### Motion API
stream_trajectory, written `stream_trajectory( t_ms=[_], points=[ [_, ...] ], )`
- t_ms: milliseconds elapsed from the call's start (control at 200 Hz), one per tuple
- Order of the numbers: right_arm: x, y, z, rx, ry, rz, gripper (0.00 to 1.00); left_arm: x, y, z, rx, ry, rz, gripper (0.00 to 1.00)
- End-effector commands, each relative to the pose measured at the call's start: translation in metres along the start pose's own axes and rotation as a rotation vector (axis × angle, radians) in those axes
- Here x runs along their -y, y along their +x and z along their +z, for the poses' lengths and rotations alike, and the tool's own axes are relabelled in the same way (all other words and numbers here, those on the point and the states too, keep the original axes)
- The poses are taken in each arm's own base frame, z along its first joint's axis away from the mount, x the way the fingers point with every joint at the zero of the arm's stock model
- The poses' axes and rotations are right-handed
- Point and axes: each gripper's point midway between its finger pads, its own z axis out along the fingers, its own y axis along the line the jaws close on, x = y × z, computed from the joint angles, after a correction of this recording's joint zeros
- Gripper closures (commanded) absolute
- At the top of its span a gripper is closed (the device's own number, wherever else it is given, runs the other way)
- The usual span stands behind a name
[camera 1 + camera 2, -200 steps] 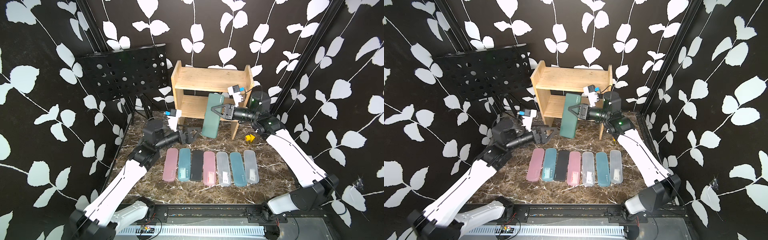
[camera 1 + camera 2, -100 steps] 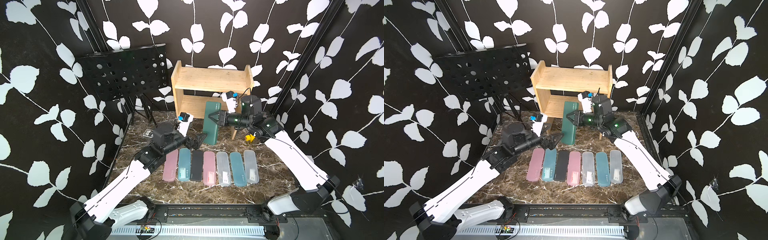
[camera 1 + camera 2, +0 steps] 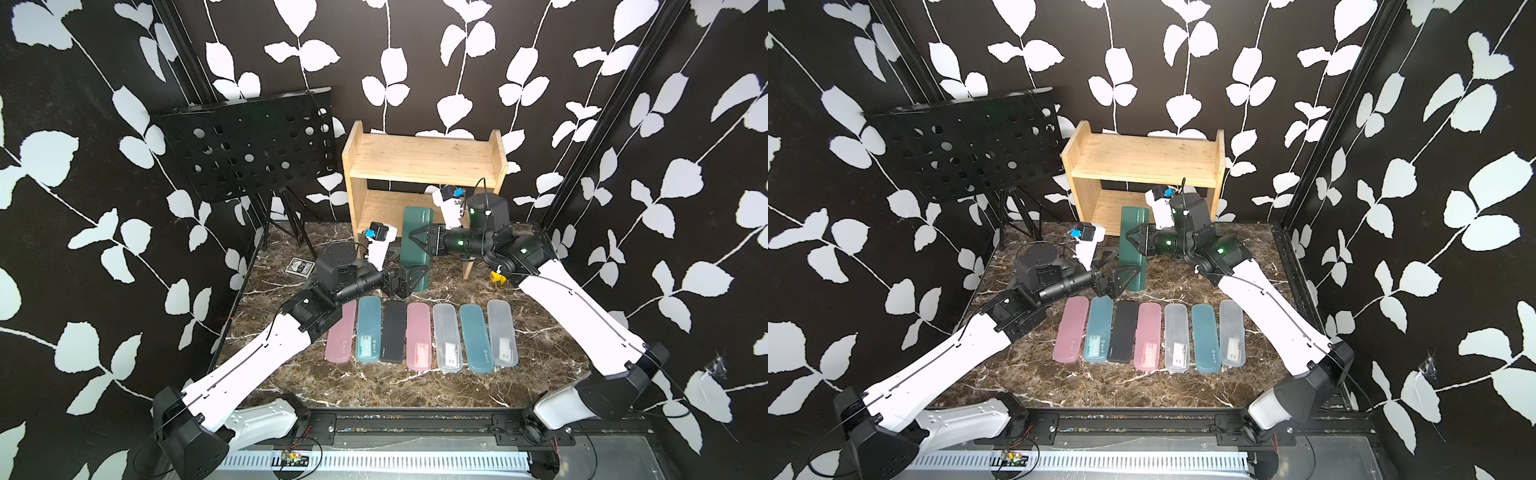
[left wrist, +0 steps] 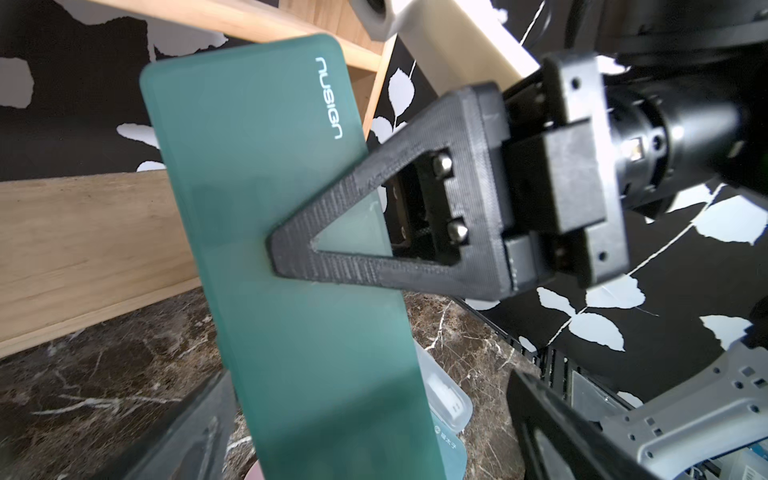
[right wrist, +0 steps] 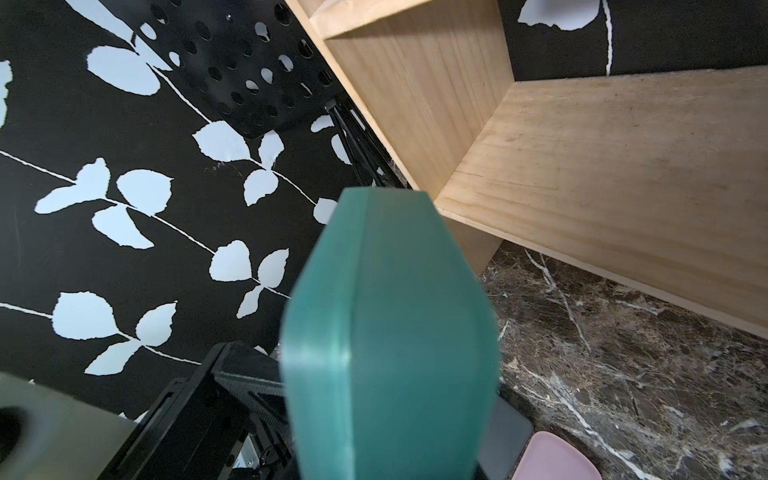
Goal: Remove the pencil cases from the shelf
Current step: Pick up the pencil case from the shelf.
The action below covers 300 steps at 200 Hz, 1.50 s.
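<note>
A dark green pencil case [image 3: 416,220] [image 3: 1134,220] hangs upright just in front of the bamboo shelf [image 3: 424,158] [image 3: 1142,160], clear of its boards. My right gripper [image 3: 412,237] [image 3: 1133,242] is shut on its middle. My left gripper [image 3: 411,279] [image 3: 1124,281] is open, its fingers on either side of the case's lower end. In the left wrist view the case [image 4: 291,249] fills the gap between my left fingers [image 4: 187,436]. In the right wrist view the case [image 5: 390,332] hides my own jaws. Both shelf boards are bare.
Several pencil cases lie side by side on the marble table, from a pink one [image 3: 341,332] to a clear one [image 3: 502,332]. A black perforated music stand [image 3: 249,153] is at the back left, with a small card box [image 3: 300,267] below it.
The right gripper has brought the green case from tilted to upright and slightly lower. The left gripper has moved right and now straddles the case's lower end.
</note>
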Motion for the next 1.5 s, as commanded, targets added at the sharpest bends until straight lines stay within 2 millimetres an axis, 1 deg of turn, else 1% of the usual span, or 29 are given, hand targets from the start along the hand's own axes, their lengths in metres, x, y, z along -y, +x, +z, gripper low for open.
stream_trajectory(
  t_ms=[0,275,385,515,680,790,900,1095,1205,1305,1360,1365,1390,1395,1405,1410,1430,1445,1490,1495],
  points=[
    [-0.031,-0.022,-0.009,0.076,-0.066,-0.056,1.00,0.005,-0.009,-0.001,0.003,0.004,0.023,0.01],
    [-0.036,-0.016,-0.006,0.069,-0.070,-0.059,1.00,-0.002,-0.002,0.005,-0.022,-0.020,0.005,0.01],
    [-0.033,-0.016,-0.006,0.072,-0.047,-0.067,1.00,-0.011,0.004,0.008,-0.044,-0.062,-0.008,0.01],
    [-0.032,-0.017,-0.008,0.079,-0.038,-0.072,1.00,-0.026,0.008,0.002,-0.042,-0.151,-0.019,0.01],
    [-0.036,-0.019,-0.011,0.089,-0.045,-0.073,1.00,-0.034,0.009,0.002,-0.037,-0.197,-0.045,0.01],
    [-0.038,-0.017,-0.010,0.087,-0.048,-0.075,1.00,-0.032,0.007,0.004,-0.020,-0.180,-0.054,0.01],
    [-0.036,-0.015,-0.007,0.084,-0.042,-0.073,1.00,-0.029,0.002,0.005,-0.003,-0.162,-0.067,0.02],
    [-0.038,-0.016,-0.004,0.090,-0.052,-0.071,1.00,-0.028,0.006,0.010,-0.033,-0.150,-0.088,0.13],
    [-0.039,-0.015,-0.004,0.088,-0.050,-0.073,1.00,-0.027,0.010,0.014,-0.053,-0.140,-0.098,0.26],
    [-0.037,-0.013,-0.004,0.086,-0.045,-0.076,1.00,-0.029,0.012,0.015,-0.065,-0.147,-0.104,0.29],
    [-0.037,-0.013,-0.004,0.085,-0.043,-0.077,1.00,-0.031,0.013,0.014,-0.070,-0.162,-0.106,0.33],
    [-0.037,-0.013,-0.004,0.084,-0.042,-0.076,1.00,-0.031,0.013,0.014,-0.070,-0.164,-0.106,0.34],
    [-0.037,-0.012,-0.004,0.083,-0.043,-0.078,0.83,-0.033,0.014,0.012,-0.076,-0.178,-0.105,0.36],
    [-0.037,-0.012,-0.004,0.084,-0.043,-0.078,0.81,-0.034,0.015,0.012,-0.077,-0.182,-0.105,0.36],
    [-0.037,-0.012,-0.005,0.085,-0.043,-0.078,0.73,-0.035,0.015,0.012,-0.080,-0.189,-0.105,0.37],
    [-0.037,-0.012,-0.005,0.085,-0.042,-0.078,0.71,-0.036,0.016,0.012,-0.082,-0.192,-0.105,0.37],
    [-0.036,-0.012,-0.005,0.086,-0.040,-0.078,0.55,-0.038,0.017,0.010,-0.089,-0.207,-0.104,0.37],
    [-0.036,-0.011,-0.005,0.087,-0.038,-0.078,0.47,-0.039,0.018,0.009,-0.095,-0.218,-0.102,0.37],
    [-0.034,-0.012,-0.007,0.098,-0.027,-0.079,0.12,-0.047,0.023,0.004,-0.120,-0.266,-0.095,0.37],
    [-0.033,-0.012,-0.007,0.098,-0.025,-0.078,0.10,-0.047,0.024,0.004,-0.124,-0.272,-0.095,0.37]
  ],
)
